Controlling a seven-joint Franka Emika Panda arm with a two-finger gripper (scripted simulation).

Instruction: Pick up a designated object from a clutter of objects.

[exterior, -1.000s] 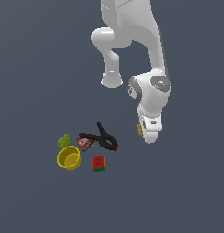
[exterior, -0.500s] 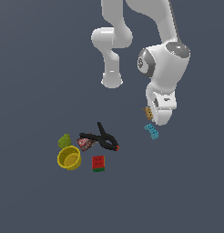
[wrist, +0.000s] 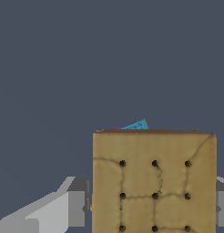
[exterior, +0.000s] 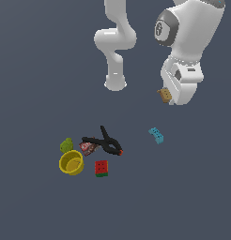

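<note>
The tan block point(wrist: 154, 182) with dark dots on its face fills the wrist view, held between my grey fingers point(wrist: 76, 208). In the exterior view my gripper point(exterior: 166, 96) is shut on the tan block point(exterior: 164, 95) and holds it high above the floor, well above the cyan block point(exterior: 156, 135). A corner of the cyan block point(wrist: 135, 126) shows behind the tan block in the wrist view. The rest of the clutter lies on the floor toward the exterior view's left.
On the floor lie a black clamp point(exterior: 106, 142), a reddish packet point(exterior: 88, 148), a green lumpy fruit point(exterior: 66, 145), a yellow bowl point(exterior: 71, 163) and a red-and-green block point(exterior: 101, 168). The arm's base point(exterior: 115, 83) stands behind them.
My gripper has risen with the tan block, moving up and toward the exterior view's right. The cyan block it hid a second ago stays on the floor.
</note>
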